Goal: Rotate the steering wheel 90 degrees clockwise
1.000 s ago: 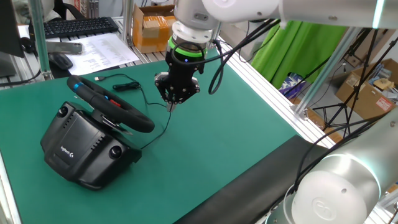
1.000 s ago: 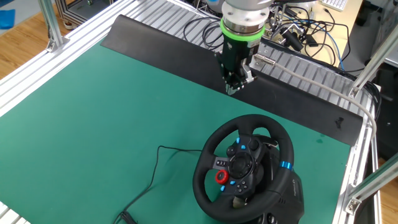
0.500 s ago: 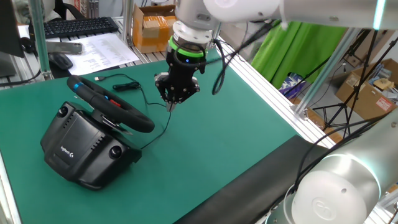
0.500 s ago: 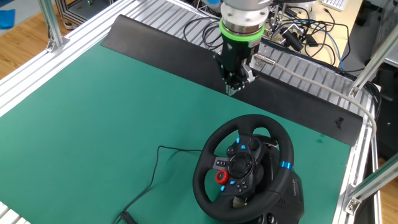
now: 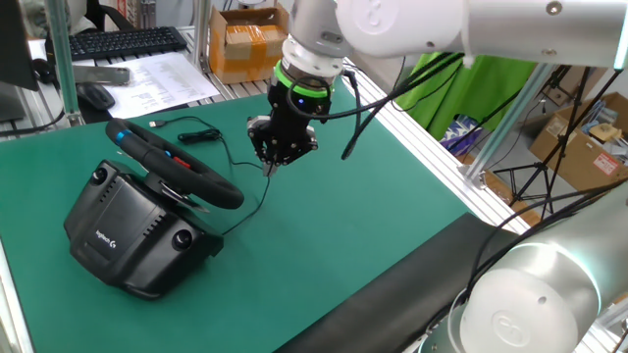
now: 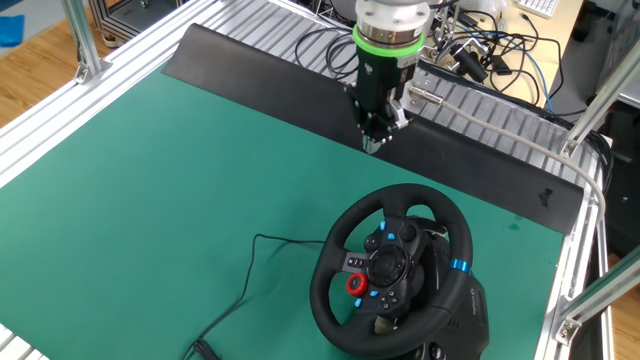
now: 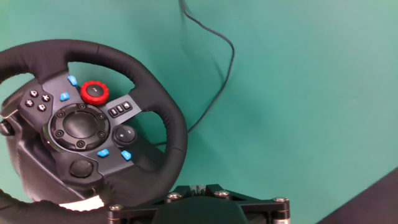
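The steering wheel [image 5: 182,165] is a black rim on a bulky black base [image 5: 123,230] at the left of the green mat. In the other fixed view the steering wheel [image 6: 392,265] faces the camera, with its blue stripe at the right of the rim and a red knob at lower left of the hub. My gripper [image 5: 271,167] hangs point-down above the mat to the right of the rim, apart from it, its fingers together and empty. It also shows in the other fixed view [image 6: 372,146] beyond the wheel. The hand view shows the steering wheel [image 7: 163,112] at left and only the gripper's body at the bottom edge.
A thin black cable [image 6: 255,262] runs from the wheel across the mat and also shows in the hand view [image 7: 219,68]. A keyboard [image 5: 123,41], mouse [image 5: 95,95] and papers [image 5: 162,76] lie beyond the mat. Aluminium frame rails [image 6: 120,60] border it, with a black strip [image 6: 290,85] on one side.
The arm's upper links have swung slightly right and the wrist tilted a little; the fingertip has barely moved. The wheel has not turned.
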Robot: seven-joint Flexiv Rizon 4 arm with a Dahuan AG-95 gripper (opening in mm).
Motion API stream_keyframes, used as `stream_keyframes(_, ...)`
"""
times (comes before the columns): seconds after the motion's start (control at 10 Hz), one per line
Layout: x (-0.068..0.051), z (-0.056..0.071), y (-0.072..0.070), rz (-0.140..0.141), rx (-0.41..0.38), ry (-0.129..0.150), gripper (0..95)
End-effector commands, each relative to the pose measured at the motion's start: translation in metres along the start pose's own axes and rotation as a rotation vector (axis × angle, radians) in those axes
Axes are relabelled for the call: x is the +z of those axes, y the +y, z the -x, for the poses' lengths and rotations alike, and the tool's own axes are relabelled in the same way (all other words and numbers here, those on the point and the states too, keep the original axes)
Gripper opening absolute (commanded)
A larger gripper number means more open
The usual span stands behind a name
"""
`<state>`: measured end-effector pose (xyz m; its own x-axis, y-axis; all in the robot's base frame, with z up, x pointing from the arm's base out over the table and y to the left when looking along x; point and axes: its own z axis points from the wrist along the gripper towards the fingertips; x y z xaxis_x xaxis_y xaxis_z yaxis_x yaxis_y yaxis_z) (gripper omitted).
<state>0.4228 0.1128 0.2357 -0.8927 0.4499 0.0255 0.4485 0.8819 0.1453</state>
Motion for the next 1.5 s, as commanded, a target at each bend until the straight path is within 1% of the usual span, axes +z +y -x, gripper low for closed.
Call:
stream_keyframes(0.1,-0.001,0.000,0.001,-0.038,-0.020,0.035,0.0)
stream_keyframes(0.2,-0.001,0.000,0.001,-0.063,-0.020,0.030,0.0)
stream_keyframes(0.3,-0.001,-0.001,0.001,-0.099,-0.008,0.039,38.0)
stream_keyframes(0.4,-0.001,-0.001,0.002,-0.097,0.024,0.057,38.0)
stream_keyframes(0.5,0.000,-0.002,0.003,-0.087,0.082,0.062,57.0)
stream_keyframes(0.6,-0.001,-0.003,0.002,-0.088,0.105,0.064,57.0)
stream_keyframes(0.7,-0.002,-0.003,0.002,-0.091,0.154,0.079,57.0)
stream_keyframes(0.8,-0.005,-0.006,0.001,-0.065,0.289,0.131,57.0)
stream_keyframes(0.9,-0.010,-0.010,-0.001,-0.048,0.337,0.155,57.0)
stream_keyframes(1.0,-0.013,-0.018,-0.002,-0.052,0.365,0.157,57.0)
stream_keyframes(1.1,-0.012,-0.026,-0.001,-0.049,0.402,0.157,57.0)
stream_keyframes(1.2,-0.010,-0.031,0.000,-0.044,0.437,0.161,57.0)
stream_keyframes(1.3,-0.007,-0.037,0.002,-0.023,0.507,0.180,57.0)
stream_keyframes(1.4,-0.005,-0.043,0.003,-0.004,0.560,0.196,57.0)
stream_keyframes(1.5,-0.004,-0.046,0.005,0.002,0.579,0.199,57.0)
